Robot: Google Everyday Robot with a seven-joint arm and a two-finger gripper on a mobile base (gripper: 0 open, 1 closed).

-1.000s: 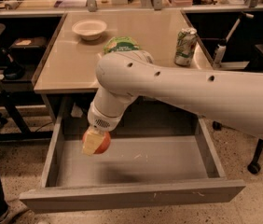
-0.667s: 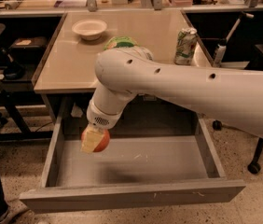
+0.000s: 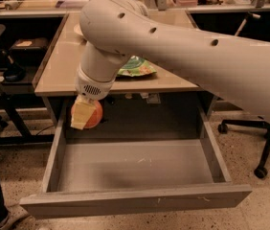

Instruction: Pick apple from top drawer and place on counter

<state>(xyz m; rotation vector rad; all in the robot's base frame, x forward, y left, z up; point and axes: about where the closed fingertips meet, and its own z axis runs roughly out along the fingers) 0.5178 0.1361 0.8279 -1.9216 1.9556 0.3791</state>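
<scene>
My gripper (image 3: 84, 113) is shut on the red-orange apple (image 3: 93, 115) and holds it above the back left part of the open top drawer (image 3: 135, 166), just under the counter's front edge. A yellowish finger (image 3: 80, 115) covers the apple's left side. The grey drawer floor shows nothing else in it. The beige counter (image 3: 58, 68) lies behind and above the gripper. My big white arm crosses the view from the right and hides much of the counter.
A green snack bag (image 3: 136, 67) lies on the counter near its front edge. A cluttered bench with metal posts (image 3: 39, 1) runs along the back. An office chair base (image 3: 262, 143) stands at the right, dark shelving (image 3: 10, 56) at the left.
The arm has lifted the apple up and toward the counter's front left edge. The arm now blocks the view, so the bowl and can on the counter are now hidden.
</scene>
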